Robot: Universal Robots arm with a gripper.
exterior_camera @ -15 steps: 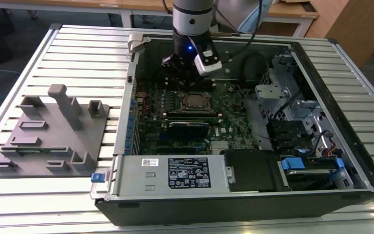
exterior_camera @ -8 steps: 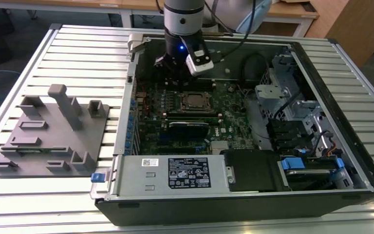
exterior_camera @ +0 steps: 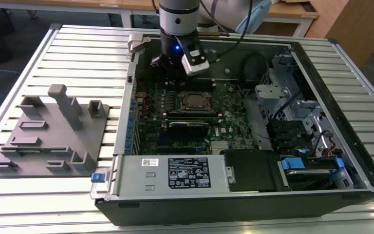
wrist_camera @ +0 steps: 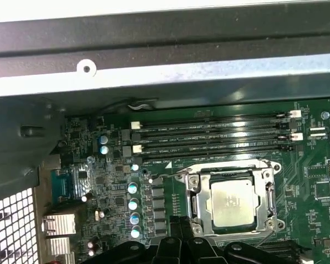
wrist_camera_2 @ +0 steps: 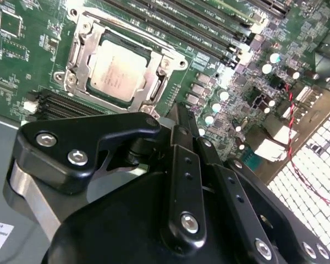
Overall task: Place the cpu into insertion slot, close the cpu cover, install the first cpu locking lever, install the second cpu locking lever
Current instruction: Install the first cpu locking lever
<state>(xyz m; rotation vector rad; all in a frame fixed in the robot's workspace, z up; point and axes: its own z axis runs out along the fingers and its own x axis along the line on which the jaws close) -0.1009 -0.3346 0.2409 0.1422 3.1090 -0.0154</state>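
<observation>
Hovering high: gripper (exterior_camera: 164, 62) hangs at upper centre of the exterior view, and the claw stands shut | cpu (exterior_camera: 194, 101) lies mid-frame, cpu cover (wrist_camera_2: 80, 52) down around it | likely light, stiff, fragile underneath, so grip opposite edges only

dull metal cpu (wrist_camera: 230, 205), shiny metal cpu cover (wrist_camera: 193, 199)

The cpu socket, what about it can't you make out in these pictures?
1. Exterior view: the cpu and cpu cover are too small to show how the cover is fastened.
2. First wrist view: the gripper hides part of the cover's nearest edge.
3. Second wrist view: the gripper blocks the board on the near side of the cover.
</observation>
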